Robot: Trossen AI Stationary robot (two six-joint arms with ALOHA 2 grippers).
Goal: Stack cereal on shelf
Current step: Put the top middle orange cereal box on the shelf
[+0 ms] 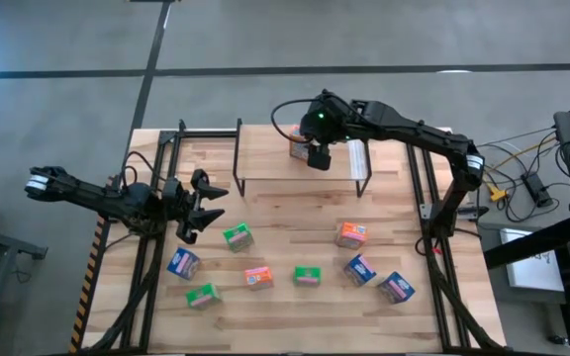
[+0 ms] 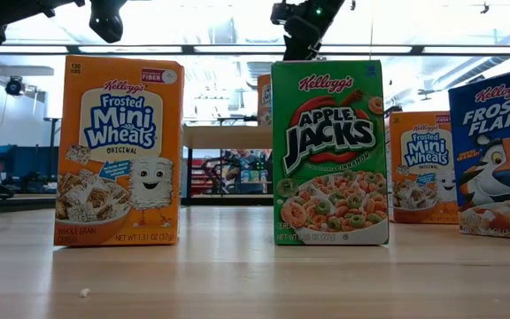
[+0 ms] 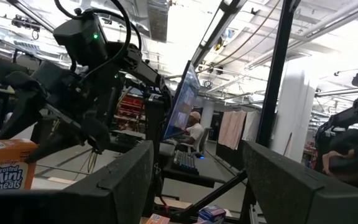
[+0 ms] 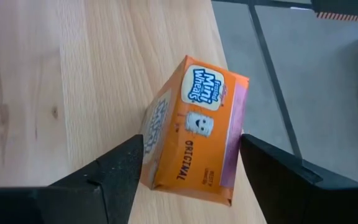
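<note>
The shelf stands at the table's far middle. One orange cereal box rests on its plank top, close to the plank's edge. My right gripper hovers open just above and beside this box. In the right wrist view the box shows between the two fingers, and in the low view the gripper is clear above the box. My left gripper is open and empty over the table's left side. Several more cereal boxes stand on the tabletop.
On the near half of the table stand green boxes, orange boxes and blue boxes. Black frame rails run along both table sides. A person sits far behind in the room.
</note>
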